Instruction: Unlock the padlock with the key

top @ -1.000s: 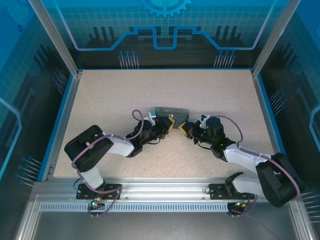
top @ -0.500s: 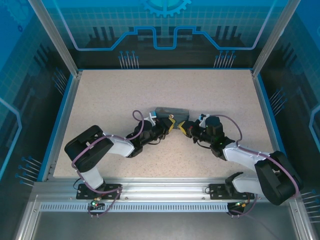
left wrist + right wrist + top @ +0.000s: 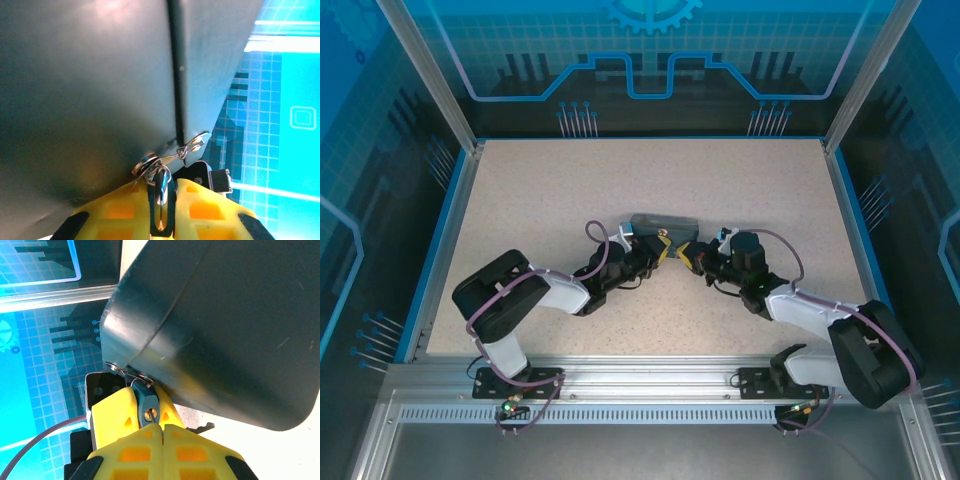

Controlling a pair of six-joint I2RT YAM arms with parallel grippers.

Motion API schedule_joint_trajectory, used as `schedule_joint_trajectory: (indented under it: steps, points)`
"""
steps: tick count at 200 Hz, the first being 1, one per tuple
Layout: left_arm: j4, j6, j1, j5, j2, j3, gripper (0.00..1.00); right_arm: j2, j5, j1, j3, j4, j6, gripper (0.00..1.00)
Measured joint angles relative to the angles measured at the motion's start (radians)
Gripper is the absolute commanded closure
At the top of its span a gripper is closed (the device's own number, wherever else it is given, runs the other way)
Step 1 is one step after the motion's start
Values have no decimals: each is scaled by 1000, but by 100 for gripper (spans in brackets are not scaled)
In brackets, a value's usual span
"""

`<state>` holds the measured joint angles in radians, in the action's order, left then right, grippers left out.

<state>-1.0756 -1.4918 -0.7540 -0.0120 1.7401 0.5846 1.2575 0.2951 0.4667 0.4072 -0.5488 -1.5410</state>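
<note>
**Desk:** Where is the padlock?

**Arms:** The padlock (image 3: 663, 222) is at the edge of a dark box in the middle of the surface (image 3: 570, 190), the box's long side running left to right. The box sits just beyond my two wrists, which meet at its near edge, and a dark side faces each wrist camera.

**Desk:** And the key?

**Arms:** The key (image 3: 146, 409) is pinched by its dark head in my right jaws, which are closed hard on it. It points straight on from my fingertips to the box's near corner. I cannot tell whether the blade is seated in the keyway.

**Desk:** And the left?

**Arms:** My left jaws are all but closed on the small padlock (image 3: 161, 187) at that same corner, coming in from the other side.

**Desk:** What decides the next move?

**Arms:** As I judge it, alignment. The key's long axis runs along my right wrist, so the turn belongs to that arm. Both arms are equally near.
</note>
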Motion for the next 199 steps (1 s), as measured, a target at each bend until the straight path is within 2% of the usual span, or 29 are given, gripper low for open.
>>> schedule_joint_trajectory:
  steps: [82, 199]
  points:
    - [-2, -2, -2, -39, 13, 2, 100, 65, 7, 0, 5, -74, 57, 100]
    - [-77, -48, -3, -72, 35, 2, 100, 83, 0, -1, -8, -173, 14, 100]
